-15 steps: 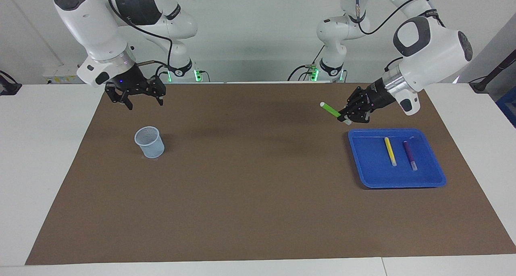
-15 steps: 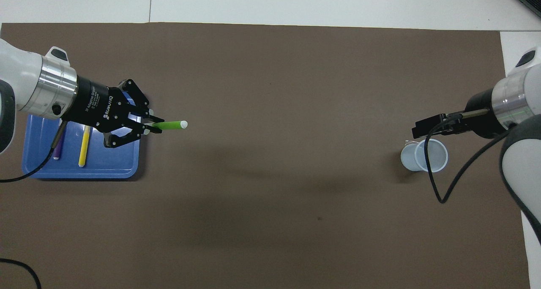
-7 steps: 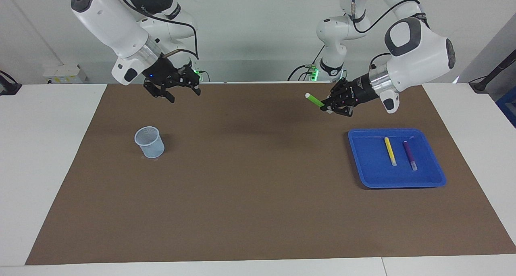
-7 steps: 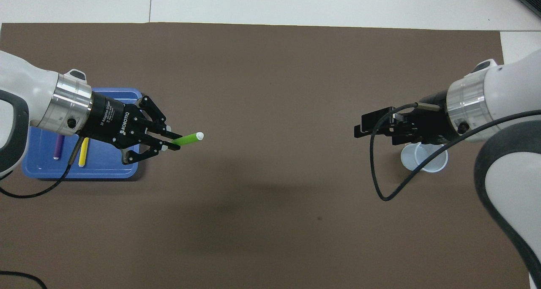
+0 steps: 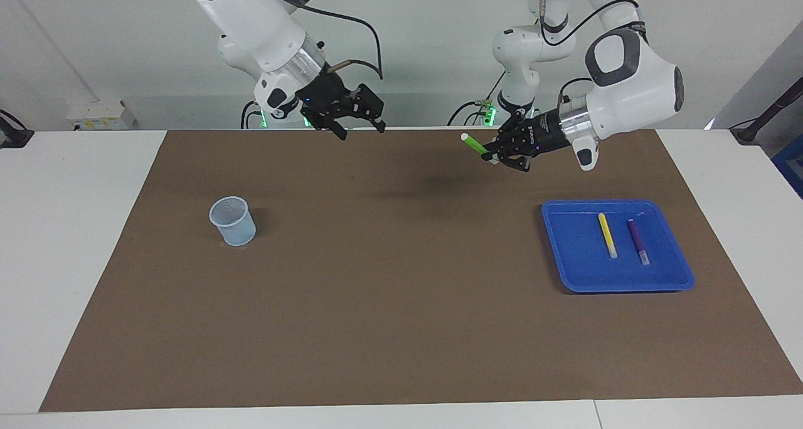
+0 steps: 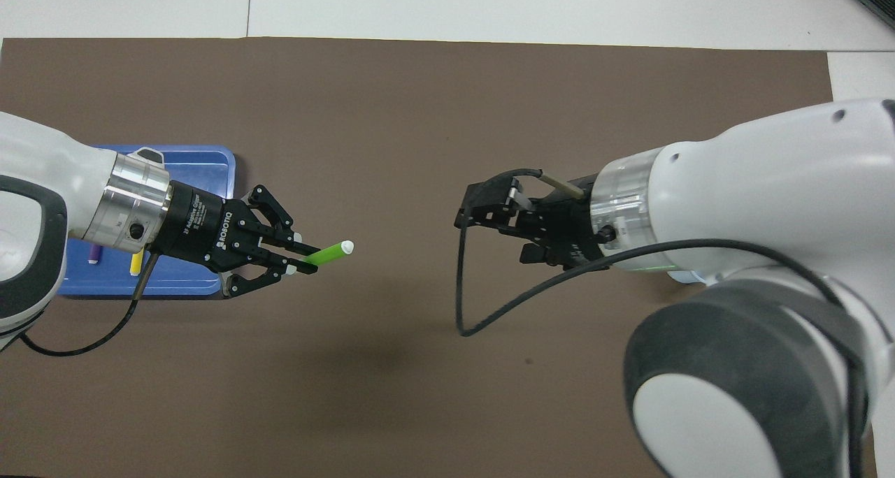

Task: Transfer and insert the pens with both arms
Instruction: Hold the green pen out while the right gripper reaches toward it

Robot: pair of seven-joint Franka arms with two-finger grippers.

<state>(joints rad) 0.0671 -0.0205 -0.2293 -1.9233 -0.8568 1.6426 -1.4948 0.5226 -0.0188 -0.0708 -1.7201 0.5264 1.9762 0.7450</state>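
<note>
**Green pen held in the air, open gripper facing it**

The left gripper (image 5: 490, 158) is up over the brown mat (image 5: 401, 328), its fingertips pressed together on the lower end of the green pen (image 5: 475, 145). The pen sticks out from between the jaws, tilted, its pale cap end pointing toward the right arm's end of the table. The rest of the barrel is clear of the fingers.

The right gripper (image 5: 359, 128) hangs over the mat as well, apart from the pen's cap, with a gap of bare mat showing between them. Its jaws stand wide and hold nothing.

Farther from the robots than the left gripper lies the blue tray (image 5: 564, 253). In it the yellow pen (image 5: 606, 234) and the purple pen (image 5: 638, 241) lie side by side, not touching.

Toward the right arm's end, the pale mesh cup (image 5: 233, 221) stands upright on the mat, well apart from both grippers.
</note>
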